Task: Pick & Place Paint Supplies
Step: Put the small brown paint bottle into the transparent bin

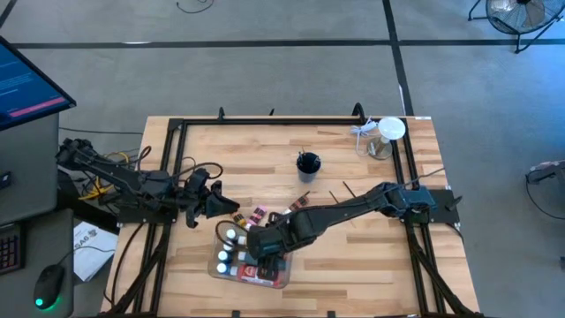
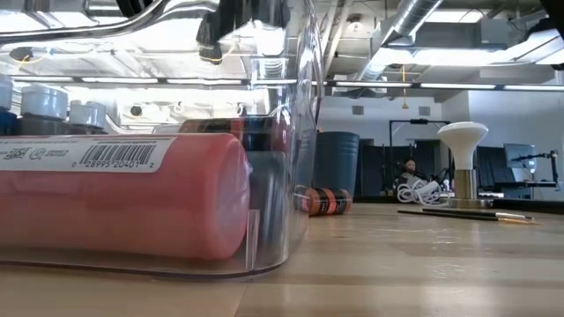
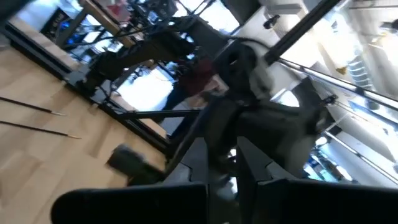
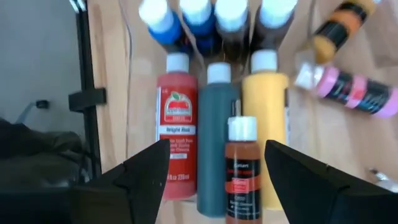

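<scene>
Right gripper (image 4: pixel 214 171) spread wide over brown bottle (image 4: pixel 241 168) lying atop bottles in clear bin (image 1: pixel 281 281), lower centre; could roll off.

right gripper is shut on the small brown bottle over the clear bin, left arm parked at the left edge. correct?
Not quite. The right gripper is open: in the right wrist view its fingers stand wide apart, and the small brown bottle lies free between them on the bigger bottles in the clear bin. The rest holds: the left gripper waits near the table's left edge.
</scene>
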`<action>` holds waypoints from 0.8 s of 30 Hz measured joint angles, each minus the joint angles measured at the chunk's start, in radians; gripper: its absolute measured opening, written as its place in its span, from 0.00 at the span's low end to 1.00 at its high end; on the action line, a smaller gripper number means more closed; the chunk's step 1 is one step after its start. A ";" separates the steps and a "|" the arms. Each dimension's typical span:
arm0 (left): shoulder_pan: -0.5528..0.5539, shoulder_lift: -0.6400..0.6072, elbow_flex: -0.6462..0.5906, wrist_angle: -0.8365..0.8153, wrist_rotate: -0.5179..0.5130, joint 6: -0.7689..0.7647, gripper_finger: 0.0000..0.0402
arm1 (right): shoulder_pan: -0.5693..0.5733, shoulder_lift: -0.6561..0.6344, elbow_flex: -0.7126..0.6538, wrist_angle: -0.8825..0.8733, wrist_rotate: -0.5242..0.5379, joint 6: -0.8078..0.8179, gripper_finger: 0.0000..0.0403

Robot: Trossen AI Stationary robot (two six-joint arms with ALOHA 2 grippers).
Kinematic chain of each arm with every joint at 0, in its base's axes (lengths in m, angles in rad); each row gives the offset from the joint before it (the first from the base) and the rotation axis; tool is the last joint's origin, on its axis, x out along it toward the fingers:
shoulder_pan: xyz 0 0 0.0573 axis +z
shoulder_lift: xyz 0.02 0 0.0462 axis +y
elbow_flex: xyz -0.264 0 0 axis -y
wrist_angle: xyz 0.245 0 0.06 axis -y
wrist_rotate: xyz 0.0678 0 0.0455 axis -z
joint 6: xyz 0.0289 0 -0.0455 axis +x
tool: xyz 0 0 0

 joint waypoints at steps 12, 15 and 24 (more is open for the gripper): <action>0.010 0.198 0.045 -0.138 -0.032 0.022 0.00 | 0.090 -0.147 0.022 -0.076 0.143 0.061 0.63; 0.024 0.329 0.160 -0.292 -0.031 0.073 0.00 | 0.141 -0.191 0.022 -0.128 0.257 0.040 0.63; 0.168 0.715 0.476 -0.552 -0.001 0.219 0.00 | 0.199 -0.287 0.022 -0.364 0.724 0.283 0.63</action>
